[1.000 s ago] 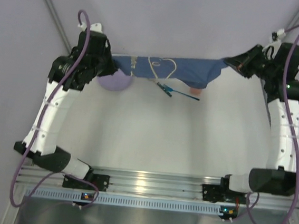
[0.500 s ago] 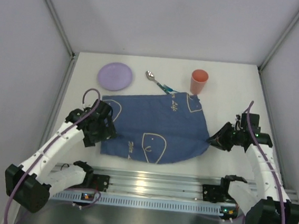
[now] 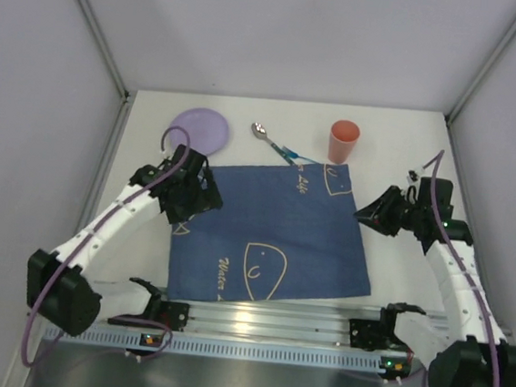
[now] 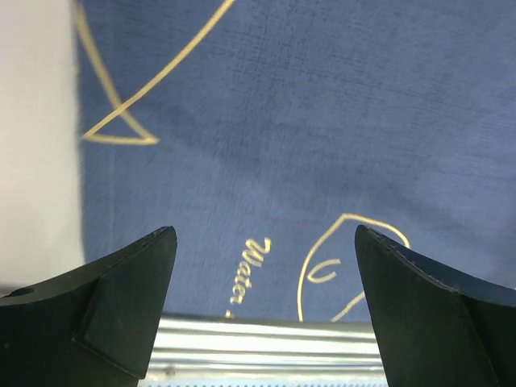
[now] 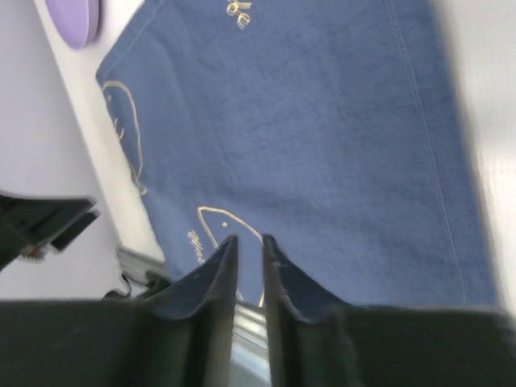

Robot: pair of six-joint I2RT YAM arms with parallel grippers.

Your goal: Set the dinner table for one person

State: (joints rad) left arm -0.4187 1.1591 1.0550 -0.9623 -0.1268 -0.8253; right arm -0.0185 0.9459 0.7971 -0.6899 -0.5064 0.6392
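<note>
Cloth-laying appears to be finishing: the blue cloth is lying flat by the dinner table's near edge. The left gripper is gaping wide and the right gripper is barely parted, both empty. Next, likely fetching the far-left plate.

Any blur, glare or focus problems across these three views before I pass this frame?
Top external: sharp and evenly lit, with one bright glare patch on the aluminium rail. Left wrist: the blue cloth shows a crisp weave, while the left gripper is dark and slightly soft at its edges. Right wrist: smeared throughout, with the cloth's right edge and the right gripper both blurred.
</note>
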